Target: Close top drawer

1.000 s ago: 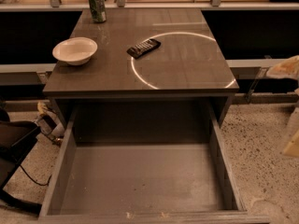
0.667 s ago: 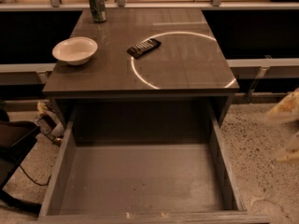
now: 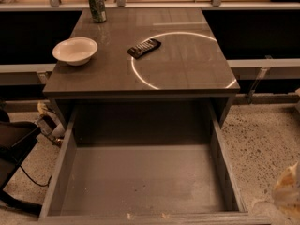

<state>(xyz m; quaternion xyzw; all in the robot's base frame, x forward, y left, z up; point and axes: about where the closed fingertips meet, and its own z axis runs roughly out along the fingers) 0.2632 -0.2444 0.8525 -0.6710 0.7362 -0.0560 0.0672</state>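
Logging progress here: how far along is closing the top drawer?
Done: nothing yet; the drawer stands pulled fully out. In hand: the hand sits low at the right, by the drawer's front corner; contact is unclear. Left: push the front in under the table.

One top drawer (image 3: 140, 182) is counted, standing open in the lower half of the frame. On the tabletop (image 3: 187, 64) three things are counted: one white bowl (image 3: 75, 50), one green can (image 3: 97, 6) and one black remote control (image 3: 144, 48). One end effector (image 3: 287, 193), blurred, is seen at the lower right edge.
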